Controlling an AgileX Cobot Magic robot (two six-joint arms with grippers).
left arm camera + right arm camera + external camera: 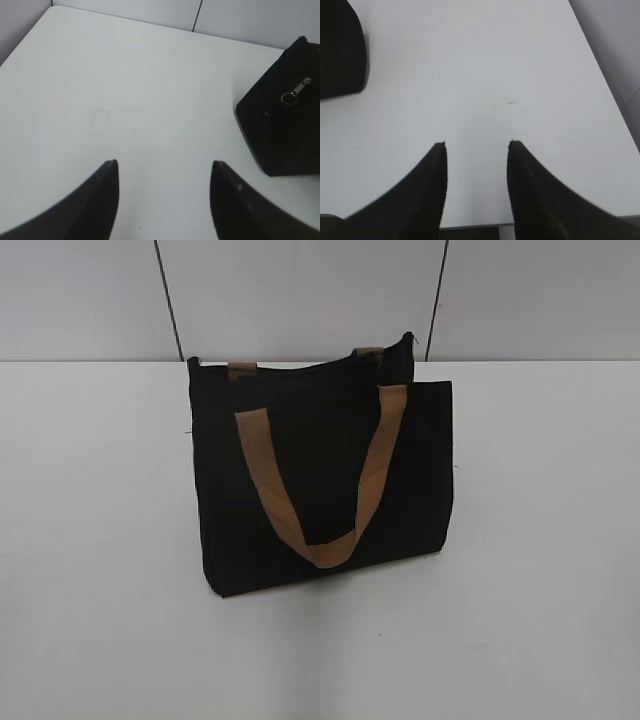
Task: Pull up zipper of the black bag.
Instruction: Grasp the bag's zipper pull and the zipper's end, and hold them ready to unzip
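The black bag (pixel 320 480) stands upright on the white table, its tan strap handle (pixel 320 475) hanging down the front. In the left wrist view the bag's end (pixel 280 130) shows at the right, with the zipper's silver slider and ring pull (pixel 295 92) on it. My left gripper (pixel 164 162) is open and empty over bare table, left of the bag. My right gripper (pixel 476 144) is open and empty near the table's front edge; a corner of the bag (pixel 340 50) shows at its upper left. Neither gripper shows in the exterior view.
The white table (pixel 540 620) meets a grey panelled wall (pixel 300 290) behind the bag. The table's front edge (pixel 470 226) lies just under my right gripper, and its right edge (pixel 605 75) runs beside it.
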